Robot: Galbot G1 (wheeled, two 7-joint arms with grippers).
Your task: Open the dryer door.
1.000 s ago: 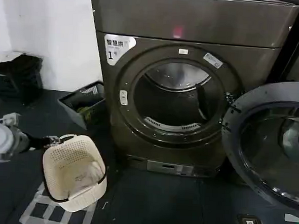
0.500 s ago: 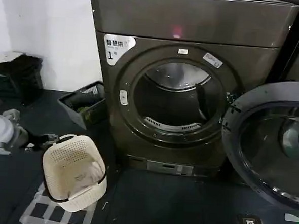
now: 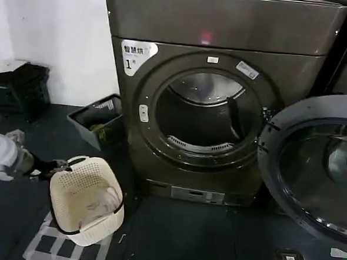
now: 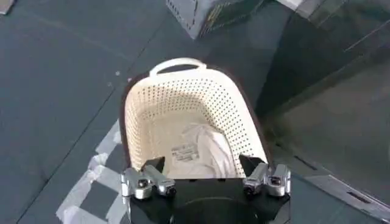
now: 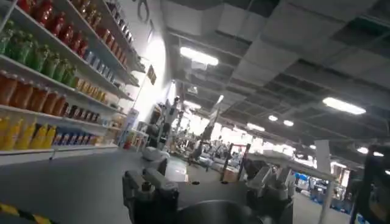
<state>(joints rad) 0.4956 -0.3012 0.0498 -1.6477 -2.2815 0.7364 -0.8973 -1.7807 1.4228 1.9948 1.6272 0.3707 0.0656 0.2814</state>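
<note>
Head view: dryer door (image 3: 312, 168) swung wide, right of drum opening.
Left gripper (image 4: 206, 182): jaws spread, over basket (image 4: 195, 122), far left of door.
Right gripper (image 5: 207, 192): jaws spread, aimed away.

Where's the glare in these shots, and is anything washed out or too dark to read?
Head view: reflections streak the dryer door glass, and the drum behind the opening of the dryer falls off into shadow. Left wrist view: evenly lit, the basket crisp, with the left gripper open over it. Right wrist view: ceiling lights bloom white, and the right gripper sits dark against them.
</note>
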